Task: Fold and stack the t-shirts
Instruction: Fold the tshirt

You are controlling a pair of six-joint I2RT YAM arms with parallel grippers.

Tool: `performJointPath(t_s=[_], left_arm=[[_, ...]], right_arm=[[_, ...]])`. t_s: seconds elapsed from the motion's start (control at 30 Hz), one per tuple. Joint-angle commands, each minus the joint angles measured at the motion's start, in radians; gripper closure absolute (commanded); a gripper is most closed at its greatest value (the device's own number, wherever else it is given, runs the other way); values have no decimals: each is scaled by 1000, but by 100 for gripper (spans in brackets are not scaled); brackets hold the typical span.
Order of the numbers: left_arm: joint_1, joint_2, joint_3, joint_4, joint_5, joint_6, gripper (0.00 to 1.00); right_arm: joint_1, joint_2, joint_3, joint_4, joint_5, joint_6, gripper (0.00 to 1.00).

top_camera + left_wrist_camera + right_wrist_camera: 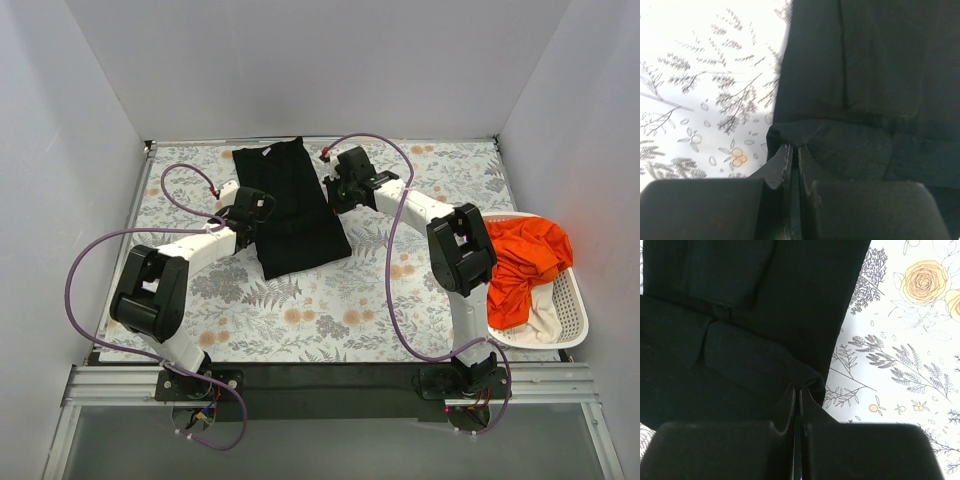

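The black t-shirt (295,215) lies as a long folded strip on the floral table, running from the far centre toward the middle. My left gripper (258,207) is at its left edge and my right gripper (333,190) at its right edge. In the left wrist view the gripper (793,148) is shut and pinches a raised edge of the black cloth (865,75). In the right wrist view the gripper (796,388) is shut on a small fold at the edge of the black cloth (765,300). The blue chest mark is hidden.
A white slatted basket (575,300) stands at the right table edge, holding an orange shirt (525,255) over a cream one (543,318). The floral tablecloth (300,310) covers the table. Grey walls close in the left, back and right. Purple cables loop off both arms.
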Motion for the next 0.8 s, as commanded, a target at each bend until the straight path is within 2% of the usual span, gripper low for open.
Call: performJointPath(t_s=[0.0, 0.37, 0.47, 0.5, 0.6, 0.73, 0.77], left_arm=[[9, -2, -7, 79, -31, 26, 100], [10, 71, -7, 139, -39, 46, 100], [10, 71, 5, 127, -37, 48, 90], [10, 62, 7, 119, -39, 48, 83], [10, 4, 11, 110, -51, 58, 72], [10, -80, 39, 78, -36, 88, 47], [9, -96, 44, 49, -23, 88, 45]], right_arm=[[-8, -16, -7, 66, -6, -14, 99], [-18, 15, -21, 92, -10, -11, 97], [-20, 21, -18, 93, -10, -11, 92], [-21, 18, -19, 93, -12, -13, 88], [-23, -6, -24, 90, -30, -10, 79], [-23, -54, -29, 80, -52, 4, 66], [-23, -65, -35, 66, -53, 7, 65]])
